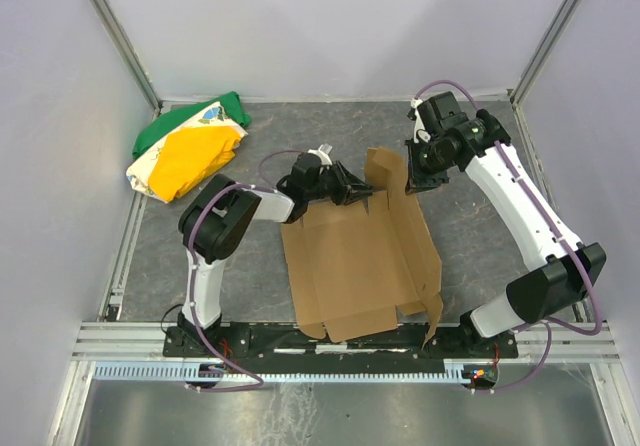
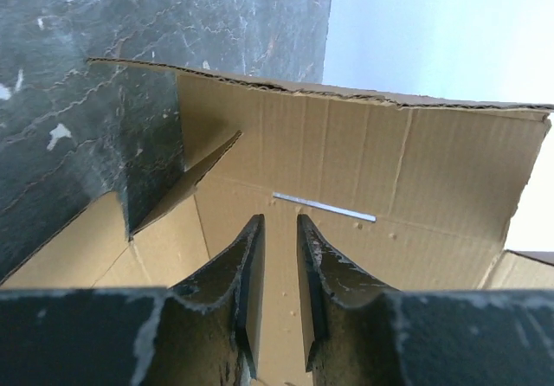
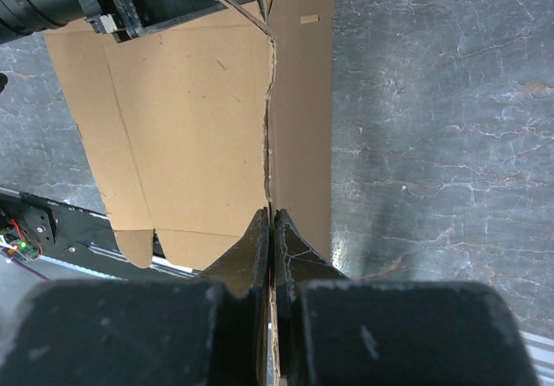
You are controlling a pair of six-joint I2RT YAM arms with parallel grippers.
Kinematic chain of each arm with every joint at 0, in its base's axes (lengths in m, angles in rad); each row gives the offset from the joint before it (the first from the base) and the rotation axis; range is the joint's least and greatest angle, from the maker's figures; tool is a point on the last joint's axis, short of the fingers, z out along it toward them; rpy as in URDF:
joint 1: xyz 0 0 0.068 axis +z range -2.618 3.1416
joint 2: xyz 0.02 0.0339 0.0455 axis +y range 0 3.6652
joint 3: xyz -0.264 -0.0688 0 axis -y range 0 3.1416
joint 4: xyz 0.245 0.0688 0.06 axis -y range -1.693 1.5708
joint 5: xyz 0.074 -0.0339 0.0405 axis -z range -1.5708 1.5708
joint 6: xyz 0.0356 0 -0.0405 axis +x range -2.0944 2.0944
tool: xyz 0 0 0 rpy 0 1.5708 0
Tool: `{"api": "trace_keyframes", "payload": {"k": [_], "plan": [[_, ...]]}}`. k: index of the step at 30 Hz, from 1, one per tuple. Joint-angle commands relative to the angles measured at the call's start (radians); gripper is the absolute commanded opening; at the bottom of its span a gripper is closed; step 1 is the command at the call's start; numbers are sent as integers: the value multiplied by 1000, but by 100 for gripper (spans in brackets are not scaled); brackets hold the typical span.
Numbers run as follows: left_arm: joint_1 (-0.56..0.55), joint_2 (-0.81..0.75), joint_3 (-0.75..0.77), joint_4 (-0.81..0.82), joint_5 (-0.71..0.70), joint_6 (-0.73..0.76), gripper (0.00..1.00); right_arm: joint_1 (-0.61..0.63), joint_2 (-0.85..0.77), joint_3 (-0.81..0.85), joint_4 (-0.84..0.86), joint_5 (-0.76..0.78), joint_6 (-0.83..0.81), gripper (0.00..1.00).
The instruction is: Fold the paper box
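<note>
The paper box point(image 1: 350, 256) is a brown cardboard sheet lying mid-table, its right side wall and far flap standing up. My right gripper point(image 1: 412, 181) point(image 3: 270, 215) is shut on the top edge of the raised wall, and the cardboard point(image 3: 190, 118) runs straight out from between its fingertips. At the sheet's far edge, my left gripper point(image 1: 350, 188) point(image 2: 277, 221) hovers over the inner panel point(image 2: 346, 170). Its jaws stand a narrow gap apart with nothing between them. A thin slot point(image 2: 325, 207) lies just ahead of the fingertips.
A green, yellow and white cloth bundle point(image 1: 190, 151) lies at the far left. Pale walls close in the table on three sides. A metal rail point(image 1: 120, 341) runs along the near edge by the arm bases. The left arm point(image 3: 69, 1) shows in the right wrist view.
</note>
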Motion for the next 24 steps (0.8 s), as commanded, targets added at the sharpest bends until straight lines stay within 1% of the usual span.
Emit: {"api": "trace_keyframes", "payload": {"k": [1,5,9,11,14,16,19,24], "plan": [[-20,19,63,-42,-75,5,28,4,29,6,-39,37,-16,5],[-21,35,91,-121,-104,46,27,5,26,5,-43,54,-13,4],[-19,41,96,-160,-141,69,27,5,23,2,-52,78,-9,4],[-17,39,91,-146,-156,71,27,6,20,-1,-54,84,-10,4],[-13,23,53,-82,-199,42,27,6,18,-5,-56,86,-10,3],[-13,22,55,-77,-220,43,27,6,16,-6,-58,86,-9,3],[-13,53,99,-103,-201,49,27,6,18,-5,-60,88,-10,3],[-14,89,135,-94,-169,46,27,6,22,-1,-67,93,-17,3]]}}
